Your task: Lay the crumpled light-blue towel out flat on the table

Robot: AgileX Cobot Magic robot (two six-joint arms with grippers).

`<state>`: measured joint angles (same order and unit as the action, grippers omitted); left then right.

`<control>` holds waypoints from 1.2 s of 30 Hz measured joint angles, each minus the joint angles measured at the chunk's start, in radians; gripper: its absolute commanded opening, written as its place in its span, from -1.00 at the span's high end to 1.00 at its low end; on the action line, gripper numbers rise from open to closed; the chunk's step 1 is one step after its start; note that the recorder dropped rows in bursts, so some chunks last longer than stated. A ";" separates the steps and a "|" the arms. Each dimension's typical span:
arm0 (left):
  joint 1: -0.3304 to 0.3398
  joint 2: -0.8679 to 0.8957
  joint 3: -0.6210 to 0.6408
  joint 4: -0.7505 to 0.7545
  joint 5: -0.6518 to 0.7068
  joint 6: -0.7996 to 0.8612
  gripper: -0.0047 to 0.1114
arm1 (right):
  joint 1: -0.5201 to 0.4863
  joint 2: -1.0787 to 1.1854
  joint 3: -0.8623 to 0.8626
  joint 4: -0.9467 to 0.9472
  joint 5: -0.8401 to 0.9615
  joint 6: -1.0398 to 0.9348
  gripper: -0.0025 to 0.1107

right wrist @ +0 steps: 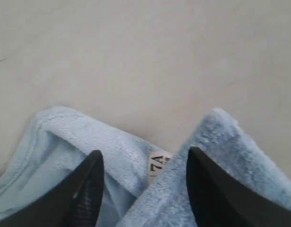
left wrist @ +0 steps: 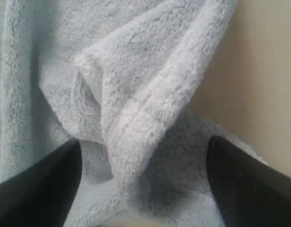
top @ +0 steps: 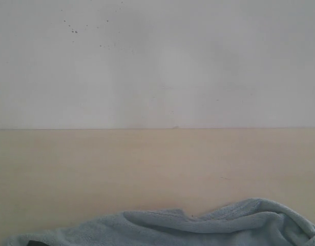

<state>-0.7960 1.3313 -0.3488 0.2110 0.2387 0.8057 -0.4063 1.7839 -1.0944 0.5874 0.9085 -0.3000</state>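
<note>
On the left, your left gripper (left wrist: 144, 141) is hovering low over the towel (top: 208, 225), jaws standing wide apart and clamping nothing. A raised fold with a stitched hem (left wrist: 136, 109) is running up between the fingers without touching them. Judging by this, you are sitting between grasps in the spreading step. The cloth is lying bunched at the near edge of the table (top: 147, 164), so little of the flattening is looking done.

Next you are probably needing to close on that hem ridge and draw it outward.

On the right, your right gripper (right wrist: 145, 151) is also showing its jaws apart. They are straddling a rolled towel edge beside the white care tag (right wrist: 157, 164); no pinch is showing.

Beyond the towel, bare tabletop is stretching to the white wall (top: 157, 61). Nothing is blocking a pull; only the towel's own overlapping folds are threatening to drag along.
</note>
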 measured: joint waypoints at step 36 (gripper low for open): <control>0.410 0.037 -0.086 -0.371 -0.435 -0.070 0.85 | 0.243 0.000 -0.183 -0.165 0.132 -0.002 0.05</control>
<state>-0.3858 1.3681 -0.4344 -0.1598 -0.1965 0.7354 -0.1637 1.7839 -1.2779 0.4226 1.0402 -0.3021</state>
